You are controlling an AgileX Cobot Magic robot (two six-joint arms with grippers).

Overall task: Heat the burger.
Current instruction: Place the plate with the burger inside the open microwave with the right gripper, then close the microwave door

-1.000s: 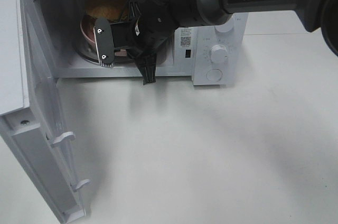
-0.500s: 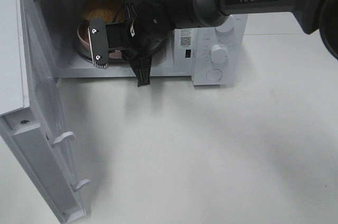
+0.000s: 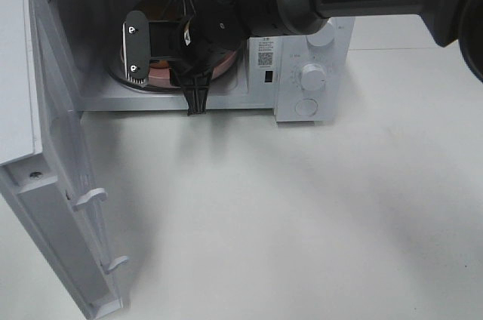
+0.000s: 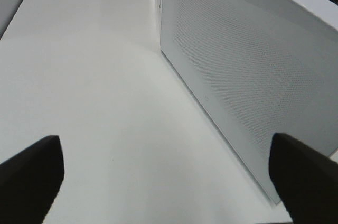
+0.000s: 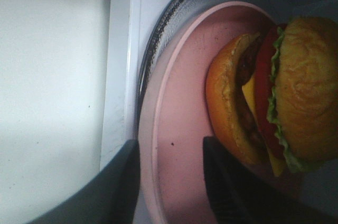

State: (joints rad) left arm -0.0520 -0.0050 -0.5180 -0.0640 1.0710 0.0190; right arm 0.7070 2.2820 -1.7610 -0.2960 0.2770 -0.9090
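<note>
the right gripper [image 5: 170, 147] has pushed deeper into the microwave [image 3: 332, 93], its jaws now spread astride the rim of the pink plate [image 5: 179, 102]; the burger [image 5: 285, 92] sits on it, nearly hidden from above. left gripper [image 4: 169, 182] gapes wide.

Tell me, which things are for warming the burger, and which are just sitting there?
For the job: burger, pink plate under it, glass turntable, microwave with its open door, right gripper.
Just there: white table, left gripper, open, near the door.
</note>
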